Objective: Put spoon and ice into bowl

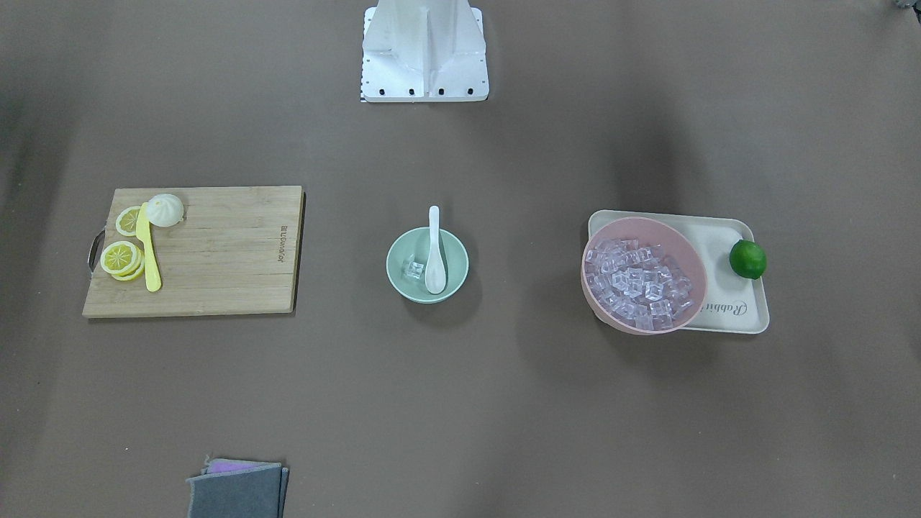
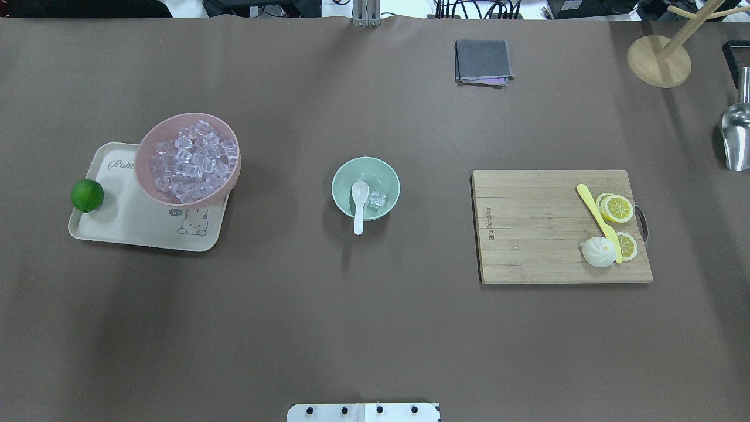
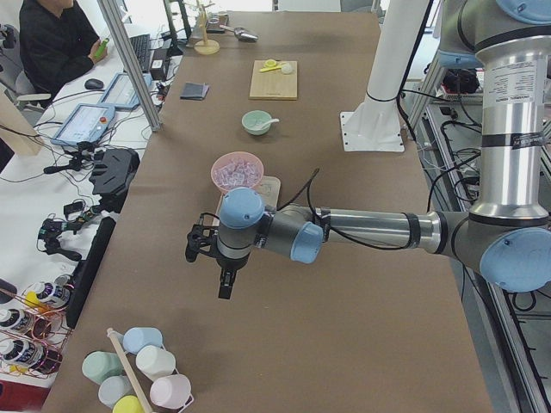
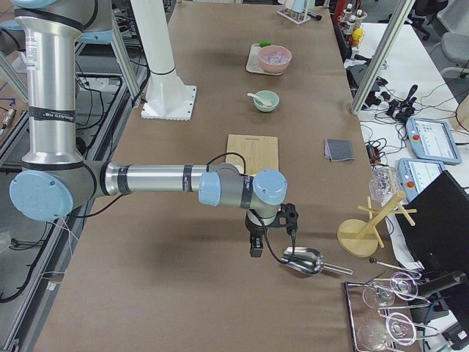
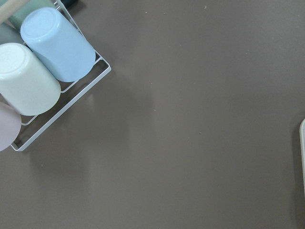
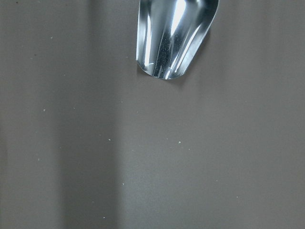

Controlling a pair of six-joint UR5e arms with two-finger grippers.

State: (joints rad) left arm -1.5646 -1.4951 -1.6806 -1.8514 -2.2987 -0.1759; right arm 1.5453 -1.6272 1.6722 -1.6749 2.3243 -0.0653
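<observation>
A robotics laboratory is shown. A long surface (image 3: 344,344) covered in brown sheeting is worked by industrial arms, the near arm (image 3: 362,231) being stretched across it in the left-side view. A white pedestal (image 3: 372,133) is bolted down at one o'clock. At ten o'clock an operator (image 3: 52,43) is seated at a side bench, where a teach pendant (image 3: 84,125) and a handheld controller (image 3: 110,168) are laid out. An aluminium framing post (image 3: 131,64) is fixed along the edge.

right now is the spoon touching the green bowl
Touching. The overhead view shows the spoon with its scoop down inside the bowl and its handle lying across the rim, sticking out past it.
</observation>
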